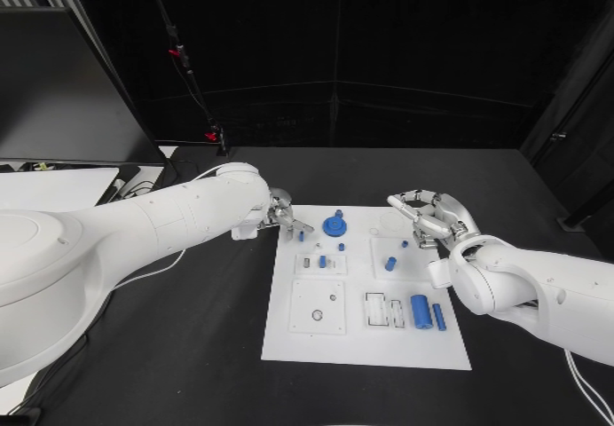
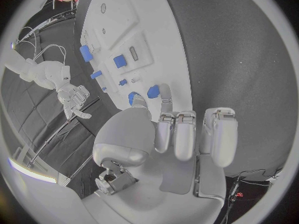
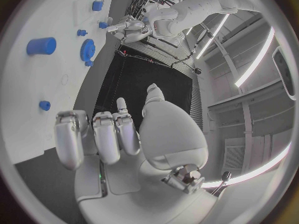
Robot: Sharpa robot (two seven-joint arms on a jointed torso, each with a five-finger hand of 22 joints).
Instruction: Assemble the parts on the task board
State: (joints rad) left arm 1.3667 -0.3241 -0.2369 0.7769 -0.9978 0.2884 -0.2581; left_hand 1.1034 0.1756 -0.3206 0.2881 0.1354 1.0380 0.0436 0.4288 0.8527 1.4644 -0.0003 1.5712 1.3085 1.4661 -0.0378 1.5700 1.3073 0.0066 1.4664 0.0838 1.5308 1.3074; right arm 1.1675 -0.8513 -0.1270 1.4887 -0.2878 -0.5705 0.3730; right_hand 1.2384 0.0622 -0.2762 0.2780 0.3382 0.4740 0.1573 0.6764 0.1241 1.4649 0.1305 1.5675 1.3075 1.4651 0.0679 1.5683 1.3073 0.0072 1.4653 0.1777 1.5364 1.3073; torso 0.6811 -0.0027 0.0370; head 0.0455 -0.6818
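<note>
The white task board (image 1: 365, 342) lies mid-table. Near its far edge a blue gear (image 1: 334, 225) stands, with small blue pegs (image 1: 301, 236) beside it. A blue cylinder (image 1: 420, 308) and a thin blue bar (image 1: 439, 317) lie near its right edge. My left hand (image 1: 275, 216) hovers at the board's far left corner, fingers apart and pointing at the pegs, holding nothing. My right hand (image 1: 433, 217) hangs over the far right corner, fingers loosely spread and empty. The left wrist view shows my left hand's fingers (image 2: 186, 134) short of two blue pieces (image 2: 153, 90). In the right wrist view the gear (image 3: 87, 50) and a cylinder (image 3: 41, 46) lie beyond my right hand's fingers (image 3: 99, 134).
The black table (image 1: 192, 328) surrounds the board. A cable (image 1: 153, 271) trails on it under my left arm. A dark monitor (image 1: 64, 98) and white desk stand at the far left. Recessed slots (image 1: 380, 309) and square plates (image 1: 318, 306) occupy the board's near half.
</note>
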